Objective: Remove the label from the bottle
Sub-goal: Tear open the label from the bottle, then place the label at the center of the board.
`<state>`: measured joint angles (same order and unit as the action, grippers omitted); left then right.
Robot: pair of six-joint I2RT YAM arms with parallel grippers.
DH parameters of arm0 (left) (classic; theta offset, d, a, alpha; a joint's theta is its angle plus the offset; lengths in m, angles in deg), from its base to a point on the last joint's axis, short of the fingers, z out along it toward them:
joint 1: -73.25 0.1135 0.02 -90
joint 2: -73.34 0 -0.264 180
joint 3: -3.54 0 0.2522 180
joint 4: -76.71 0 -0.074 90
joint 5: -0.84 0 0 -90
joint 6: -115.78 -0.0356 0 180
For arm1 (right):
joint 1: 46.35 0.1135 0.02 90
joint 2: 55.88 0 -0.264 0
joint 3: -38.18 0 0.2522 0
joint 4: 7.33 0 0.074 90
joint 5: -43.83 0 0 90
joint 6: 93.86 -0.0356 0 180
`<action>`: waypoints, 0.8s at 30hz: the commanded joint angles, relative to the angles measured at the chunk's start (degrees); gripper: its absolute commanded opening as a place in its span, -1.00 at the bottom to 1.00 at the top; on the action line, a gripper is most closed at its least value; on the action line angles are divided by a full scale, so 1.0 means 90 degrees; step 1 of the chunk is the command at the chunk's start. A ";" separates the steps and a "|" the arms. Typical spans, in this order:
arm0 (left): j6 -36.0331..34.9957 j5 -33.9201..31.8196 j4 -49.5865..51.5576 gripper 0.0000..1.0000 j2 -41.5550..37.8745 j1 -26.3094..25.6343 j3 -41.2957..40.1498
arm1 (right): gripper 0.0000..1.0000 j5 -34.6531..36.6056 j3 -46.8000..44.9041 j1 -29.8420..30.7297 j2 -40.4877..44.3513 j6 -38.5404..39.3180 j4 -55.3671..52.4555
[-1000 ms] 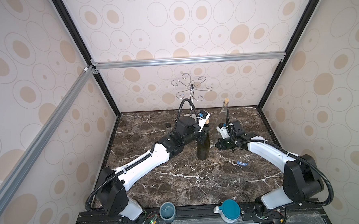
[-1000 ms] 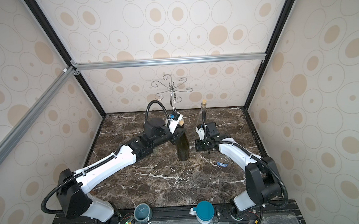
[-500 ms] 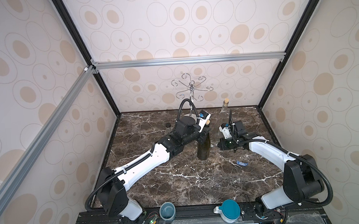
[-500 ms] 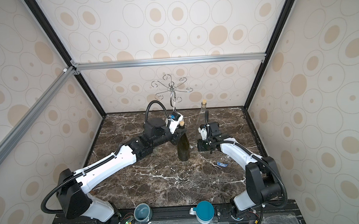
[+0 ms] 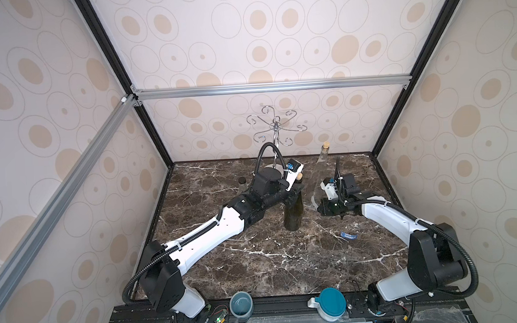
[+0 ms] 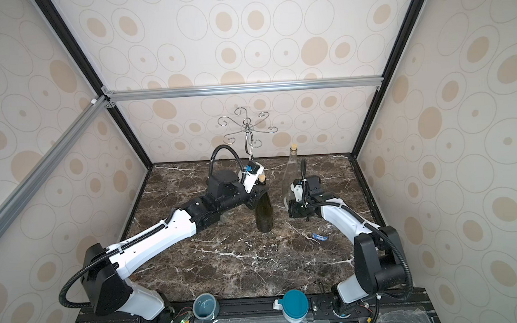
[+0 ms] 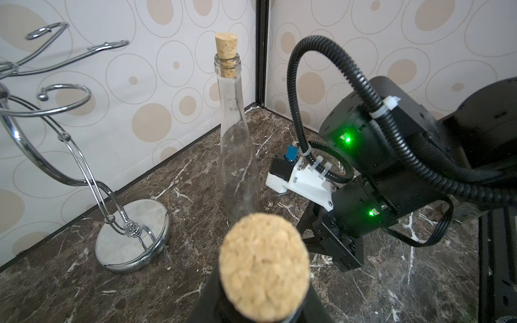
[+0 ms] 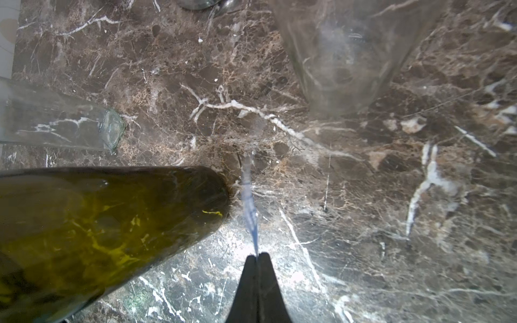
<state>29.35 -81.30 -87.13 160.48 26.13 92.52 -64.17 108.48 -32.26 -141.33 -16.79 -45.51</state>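
left end effector (image 5: pixel 295 193): clenched on bottle (image 5: pixel 291 216) neck | right end effector (image 8: pixel 257 256): pinching label (image 8: pixel 249 201), beside bottle base

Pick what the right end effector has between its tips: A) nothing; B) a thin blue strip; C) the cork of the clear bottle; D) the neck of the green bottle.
B: in the right wrist view the right end effector has its tips pressed together on a thin blue strip that sticks out beyond them, beside the green bottle.
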 commanded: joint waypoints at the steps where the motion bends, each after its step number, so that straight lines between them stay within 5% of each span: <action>1: -0.0163 0.0124 0.0300 -0.90 0.0026 -0.0069 0.0177 | -1.00 0.0000 -0.0090 -0.0037 0.0065 0.0064 -0.0152; 24: 0.0033 -0.0724 -0.0119 -0.92 -0.0131 -0.0058 -0.0010 | -0.99 0.1857 0.0063 0.0030 0.0895 -0.0458 -0.3968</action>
<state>30.81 -85.09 -87.31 160.45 25.85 92.48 -50.10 108.50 -32.46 -134.01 -19.34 -74.82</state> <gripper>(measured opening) 0.288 0.045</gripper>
